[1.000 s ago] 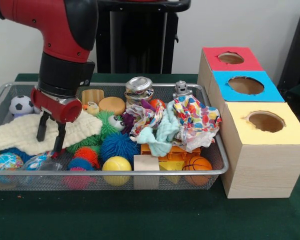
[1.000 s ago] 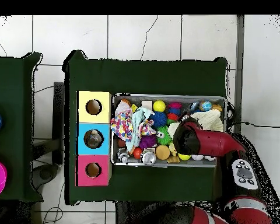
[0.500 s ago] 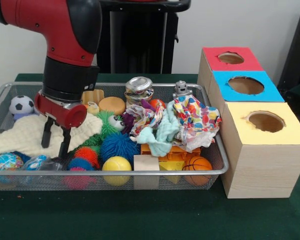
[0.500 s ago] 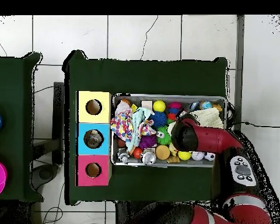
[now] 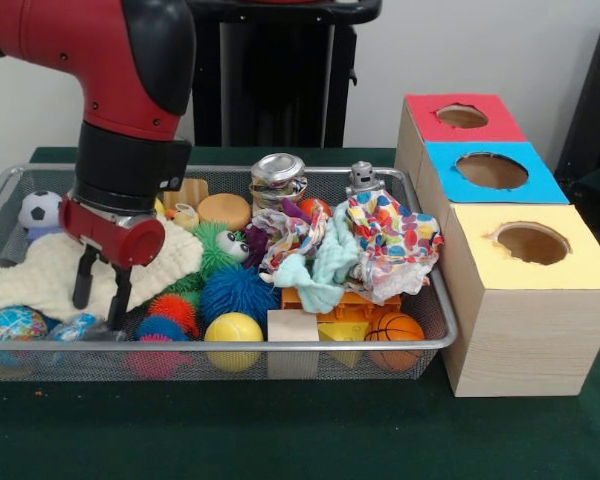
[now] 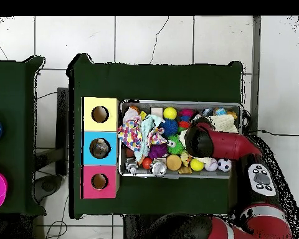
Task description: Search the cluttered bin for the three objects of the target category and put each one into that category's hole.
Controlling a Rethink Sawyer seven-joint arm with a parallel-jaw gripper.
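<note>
The wire mesh bin is full of toys and cloths. My gripper hangs open and empty over its front left part, fingertips low over a cream cloth. Just below them lies a see-through wrinkly bottle with a blue label, beside the right fingertip; I cannot tell if they touch. No other bottle shows. The red-faced hole is on the farthest box at right, and also shows in the overhead view. There the arm hides the gripper over the bin.
A shiny metal can and a small robot figure stand at the bin's back. Spiky balls, a yellow ball, a globe ball, a soccer ball and patterned cloths fill the rest. Blue-faced and yellow-faced holes lie nearer.
The gripper has shifted toward the bin's front edge, next to the blue-label bottle. It stays open. The clutter has not moved.
</note>
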